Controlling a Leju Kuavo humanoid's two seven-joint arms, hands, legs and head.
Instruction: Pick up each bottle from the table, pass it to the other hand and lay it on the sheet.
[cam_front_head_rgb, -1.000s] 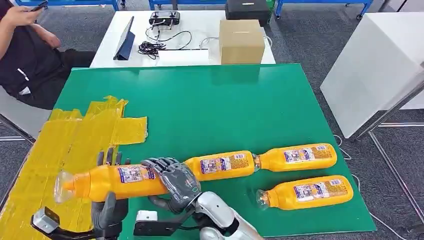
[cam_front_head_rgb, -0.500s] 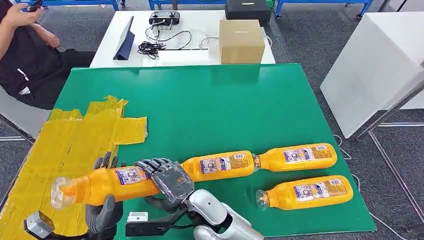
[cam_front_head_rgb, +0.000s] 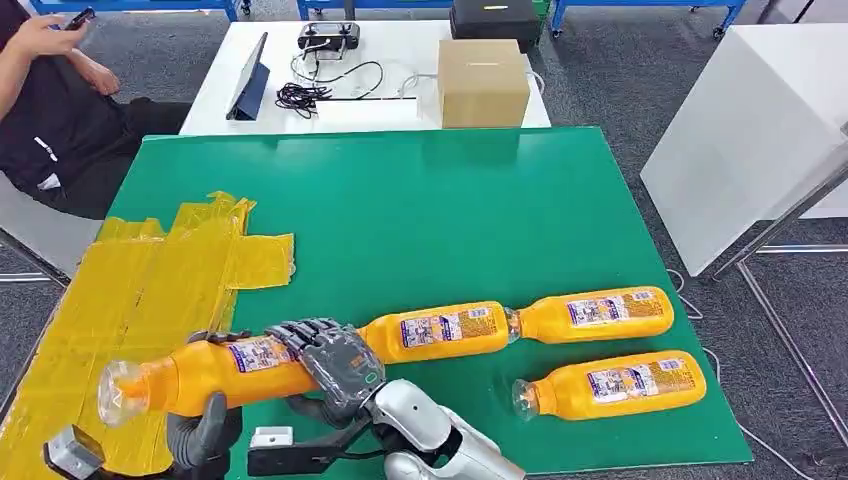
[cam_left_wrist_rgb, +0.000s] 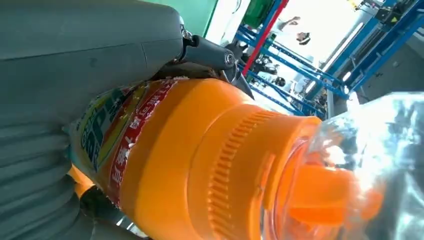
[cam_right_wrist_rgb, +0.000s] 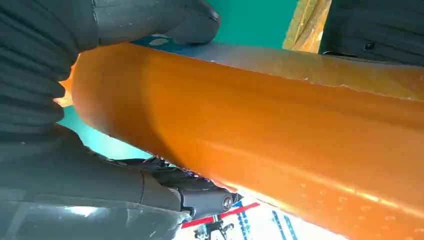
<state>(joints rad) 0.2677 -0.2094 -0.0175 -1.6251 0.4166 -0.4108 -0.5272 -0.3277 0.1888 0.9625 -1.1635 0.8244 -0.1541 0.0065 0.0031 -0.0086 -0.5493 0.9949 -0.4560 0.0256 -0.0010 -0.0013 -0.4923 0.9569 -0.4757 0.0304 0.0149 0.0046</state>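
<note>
- Held bottle: orange, labelled, lying roughly level above the near edge of the green table; its clear-capped neck points away from the right hand, out past the left hand and over the yellow sheet.
- Right hand: fingers wrapped over the bottle's base end, thumb beneath; a firm hold on the bottle.
- Left hand: beneath the bottle's shoulder, just beside the right hand, thumb rising against the near side and dark fingertips showing over the far side; it grips the same bottle. The left wrist view has the orange shoulder and clear cap close against the hand.
- Bottle in line: lying on the table just beyond the right hand, its near end close to the held bottle's base.
- Far bottle: end to end with the former, farther from the right hand.
- Near bottle: lying alone, well off to the right hand's outer side.
- Cardboard box: on a white table beyond the green one, well away from both hands.
- Seated person: beyond the sheet, far from the left hand.
</note>
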